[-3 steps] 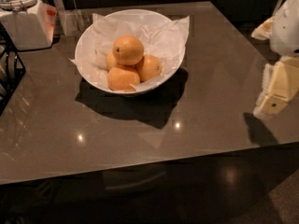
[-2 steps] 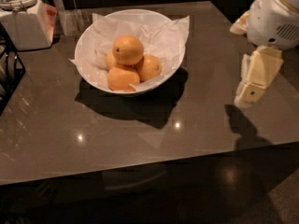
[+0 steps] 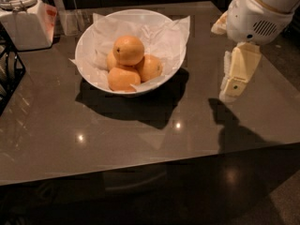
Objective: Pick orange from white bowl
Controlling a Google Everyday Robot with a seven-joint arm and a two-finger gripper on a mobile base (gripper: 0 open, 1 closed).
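Dark, glossy table [image 3: 140, 139] fills most of the view, with small lamp reflections on its surface in front of the white bowl [image 3: 80, 41]. That bowl stands on the far half of the table and is lined with crinkled white paper [image 3: 164, 32] that sticks out over its right rim. Four fruits are piled inside it: the orange [image 3: 128, 49] sits on top of the heap, its small dark stem dot turned to the left, resting on the three other oranges [image 3: 123, 78] beneath it. The bowl throws a wide shadow [image 3: 140, 102] on the table toward its near side.

Left of the bowl, at the table's far corner, stand a white lidded jar [image 3: 23, 27] and, closer to the bowl, a clear glass [image 3: 70, 22]. A black wire rack [image 3: 9, 74] shows at the edge of the view, further left of the bowl.

Right of the bowl, well apart from it and above the table, the end effector [image 3: 230, 92] hangs pointing down under the arm's rounded white housing. It touches nothing and carries nothing; how far open it is cannot be told from this side
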